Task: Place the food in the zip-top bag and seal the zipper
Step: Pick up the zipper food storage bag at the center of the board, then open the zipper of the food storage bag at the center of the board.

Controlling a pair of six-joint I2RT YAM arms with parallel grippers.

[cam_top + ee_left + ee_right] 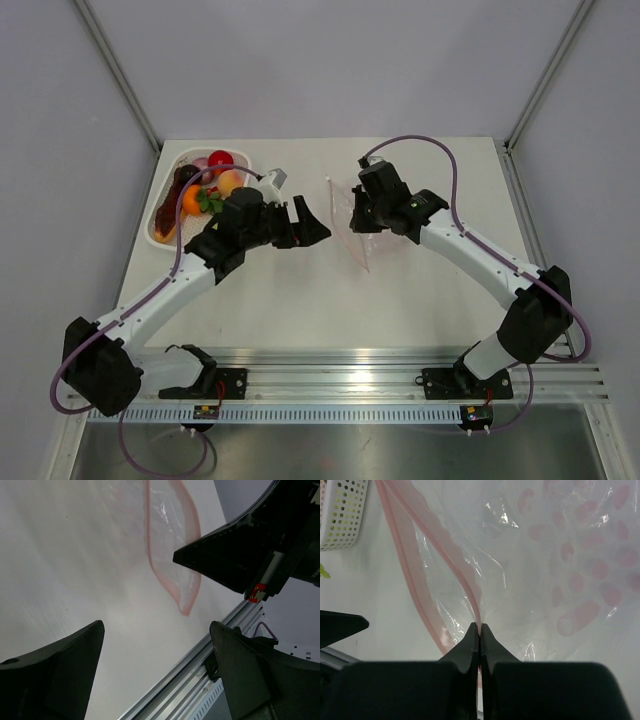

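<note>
Right end effector (479, 630) pinches one zipper (451, 560) lip, holding the zip-top bag (555, 555) agape above the surface (400, 310). Left end effector (312, 222) is spread, empty, beside the mouth. Food (205, 185) sits in basket (342, 520). Best to hold the lip high and load food through the gap.

Left arm (170, 285) stretched toward table centre; left gripper (312, 222) jaws wide, empty. Right arm (480, 255) bent inward; right gripper (479, 629) pinched on zip-top bag (560, 555).

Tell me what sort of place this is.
Probably a lab robot cell: bare grey panels around a white table, an aluminium base rail, toy food in a basket.
</note>
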